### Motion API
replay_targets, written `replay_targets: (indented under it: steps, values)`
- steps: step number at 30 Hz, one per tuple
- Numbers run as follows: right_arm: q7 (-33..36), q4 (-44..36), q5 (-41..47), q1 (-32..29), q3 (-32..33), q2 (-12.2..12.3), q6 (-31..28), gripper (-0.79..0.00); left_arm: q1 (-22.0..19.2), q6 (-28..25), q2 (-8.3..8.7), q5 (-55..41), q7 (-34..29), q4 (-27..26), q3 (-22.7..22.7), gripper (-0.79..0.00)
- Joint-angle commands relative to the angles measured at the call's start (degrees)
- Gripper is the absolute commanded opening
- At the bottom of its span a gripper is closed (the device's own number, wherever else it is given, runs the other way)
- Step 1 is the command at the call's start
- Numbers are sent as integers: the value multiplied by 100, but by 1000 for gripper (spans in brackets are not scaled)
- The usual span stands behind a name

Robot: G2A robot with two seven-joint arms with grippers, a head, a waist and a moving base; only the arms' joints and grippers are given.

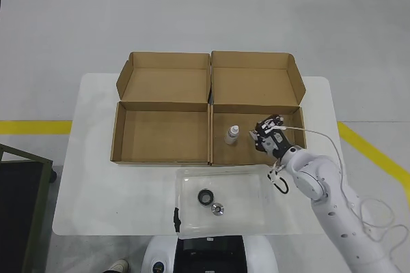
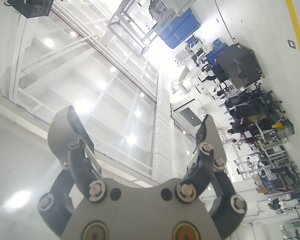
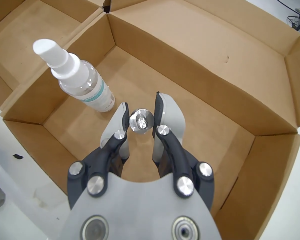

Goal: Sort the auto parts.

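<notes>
From the top view I see two open cardboard boxes side by side at the centre of the white surface (image 1: 89,136). The left box (image 1: 117,133) sits left of centre and the right box (image 1: 297,112) just right of it, their walls touching. A spray bottle (image 1: 231,134) with a white cap stands in the right box near the shared wall. My right gripper (image 1: 257,134) hangs over that same box, just right of the bottle. Below the boxes, at lower centre, a clear tray (image 1: 260,218) holds a black ring (image 1: 206,197) and, just beside it, a silver disc (image 1: 219,209).

In the left wrist view my left gripper (image 2: 139,116) points up at a ceiling. Its fingers (image 2: 77,126) are spread wide apart with nothing between them.

In the right wrist view the round metal part (image 3: 141,123) is a small shiny disc with a raised hub at its centre. The fingers (image 3: 170,111) of the right gripper (image 3: 141,112) are clenched on its rim from both sides, holding it above the brown floor of the right box (image 3: 190,71). The spray bottle (image 3: 82,81) stands upright just beside the fingers, clear-bodied with a teal-banded label, close to the wall shared with the left box (image 3: 27,26).
</notes>
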Motion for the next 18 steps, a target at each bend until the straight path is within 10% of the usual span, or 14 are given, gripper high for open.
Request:
replay_targets:
  steps: [1,13,18]
  values:
    - [28,74,-12,46,-40,-11,0,-785,0,0,0,0,0,0,0,0]
    - [201,493,-170,374,-326,-89,-50,-730,0,0,0,0,0,0,0,0]
    - [191,589,-183,455,-421,-125,-22,-416,0,0,0,0,0,0,0,0]
